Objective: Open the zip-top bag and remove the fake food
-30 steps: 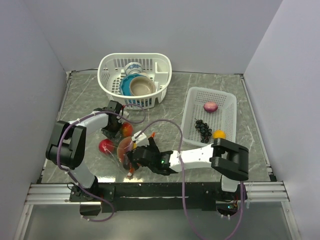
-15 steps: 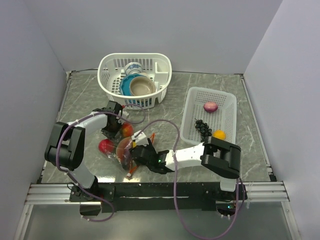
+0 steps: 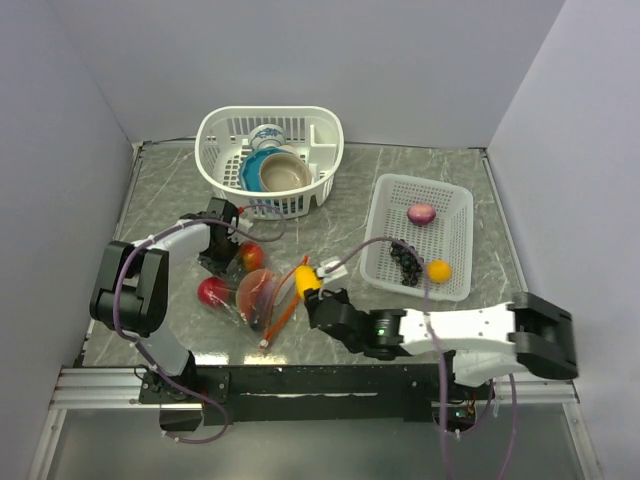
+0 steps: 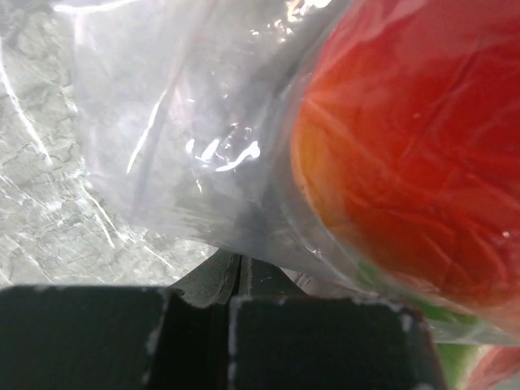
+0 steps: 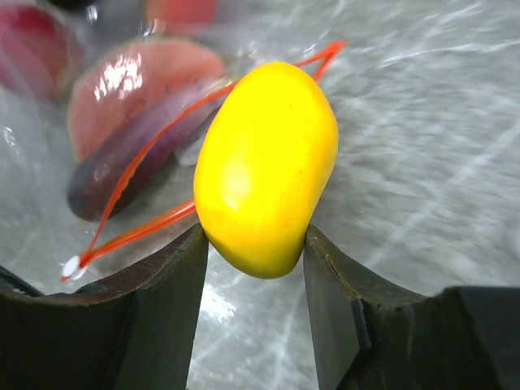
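Right gripper (image 5: 256, 244): clenched on the lemon (image 5: 264, 162), which is seen pressed between the two fingers (image 5: 162, 317). The lemon is outside the bag (image 5: 49, 171), just beside its mouth. The red-orange zip strip (image 5: 138, 154) is seen running behind and to the left of the lemon. Left of the fingers, an eggplant (image 5: 114, 175) and a reddish piece (image 5: 138, 81) are seen through the plastic. The table (image 5: 422, 122) is bare to the right of the fingers.

Left gripper (image 4: 236, 272): jaws are pressed together, with a fold of the bag (image 4: 162, 122) pinched between them. A red-orange fruit (image 4: 406, 162) is seen inside the plastic, directly ahead and to the right of the fingertips.

Overhead view: the bag (image 3: 255, 295) lies flat on the table (image 3: 160, 200) between the two grippers. The left gripper (image 3: 224, 256) is at the bag's far left edge. The right gripper (image 3: 312, 296) is at its right side, with the lemon (image 3: 303, 280) touching the zip strip's (image 3: 285, 310) far end. Red fruit (image 3: 212, 292) is seen in the bag, on the near side of the left gripper.

Beyond and to the right of the right gripper, a tray (image 3: 440, 188) is noted, holding an onion (image 3: 421, 213), grapes (image 3: 405, 258) and an orange (image 3: 437, 269). Beyond the left gripper, a basket (image 3: 215, 125) with bowls (image 3: 280, 172) is noted.
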Available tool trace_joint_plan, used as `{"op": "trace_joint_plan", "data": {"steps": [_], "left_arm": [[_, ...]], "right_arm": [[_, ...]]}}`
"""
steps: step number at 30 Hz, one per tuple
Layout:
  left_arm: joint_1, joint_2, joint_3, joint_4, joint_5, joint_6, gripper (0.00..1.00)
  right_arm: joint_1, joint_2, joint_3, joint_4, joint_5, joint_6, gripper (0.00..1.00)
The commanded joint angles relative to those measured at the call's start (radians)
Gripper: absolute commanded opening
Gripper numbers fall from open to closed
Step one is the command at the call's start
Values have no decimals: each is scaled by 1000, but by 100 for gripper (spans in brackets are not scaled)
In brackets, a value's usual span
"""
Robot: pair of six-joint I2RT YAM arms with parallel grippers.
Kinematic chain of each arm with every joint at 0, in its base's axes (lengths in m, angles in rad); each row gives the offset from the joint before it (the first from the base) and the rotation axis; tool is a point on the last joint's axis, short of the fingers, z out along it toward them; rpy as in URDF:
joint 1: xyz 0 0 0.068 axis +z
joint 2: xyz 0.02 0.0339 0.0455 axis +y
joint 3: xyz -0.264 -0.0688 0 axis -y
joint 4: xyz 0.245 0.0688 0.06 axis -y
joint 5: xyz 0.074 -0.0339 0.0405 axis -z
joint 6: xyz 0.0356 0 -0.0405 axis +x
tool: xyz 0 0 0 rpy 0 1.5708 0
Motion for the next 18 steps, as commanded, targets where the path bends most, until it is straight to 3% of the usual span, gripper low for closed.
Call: {"op": "trace_joint_plan", "data": {"steps": [1,4,6,8,10,12,16,17,18], "left_arm": [[30,78,-30,0,25,10,1],[24,48,35,-81,119,-16,1],[1,2,100,-161,169,-39,1],[-41,-53,147,-218,235,-56,1],[-69,-87,223,-296,303,-81,1],[-103,-118,293,-360,345,-102,1],[-137,-140,370,-428,413,-119,1],[-144,-147,375,-434,417,-121,1],[-147,-152,375,-436,419,-125,1]], "right_arm": [[-1,-229,-50,-132,232,81,31],[-39,-354,-68,-248,388,153,29],[-85,-400,-56,-442,464,339,24],[-206,-400,-32,-675,472,572,24],[-286,-393,-27,-757,466,654,25],[-303,-371,-33,-749,448,626,51],[-311,-304,-13,-690,400,558,80],[-311,-276,-4,-674,389,535,94],[-311,-264,2,-672,382,532,100]]}}
